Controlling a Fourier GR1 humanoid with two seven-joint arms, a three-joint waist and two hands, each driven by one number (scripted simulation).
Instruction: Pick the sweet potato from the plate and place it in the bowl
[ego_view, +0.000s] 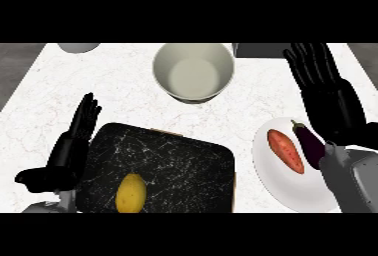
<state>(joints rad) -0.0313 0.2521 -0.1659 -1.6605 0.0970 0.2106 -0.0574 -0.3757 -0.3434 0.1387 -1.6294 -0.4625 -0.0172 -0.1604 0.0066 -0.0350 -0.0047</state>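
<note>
Yellow potato (131, 193) on black slab (177, 160), six o'clock. Sweet potato (286, 150) and eggplant (310, 145) on plate (284, 187), three o'clock; bowl (193, 71) at twelve. I log left hand (70, 147) and right hand (328, 92) open-fingered, empty.

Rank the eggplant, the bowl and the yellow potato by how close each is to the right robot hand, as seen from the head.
From the right robot hand:
1. Eggplant, on the white plate just below it.
2. Bowl, up at centre.
3. Yellow potato, lower left on the dark board.

Bright, even overhead light w/ faint soft shadows under the bowl (193, 71); no glare on the counter (125, 95).
</note>
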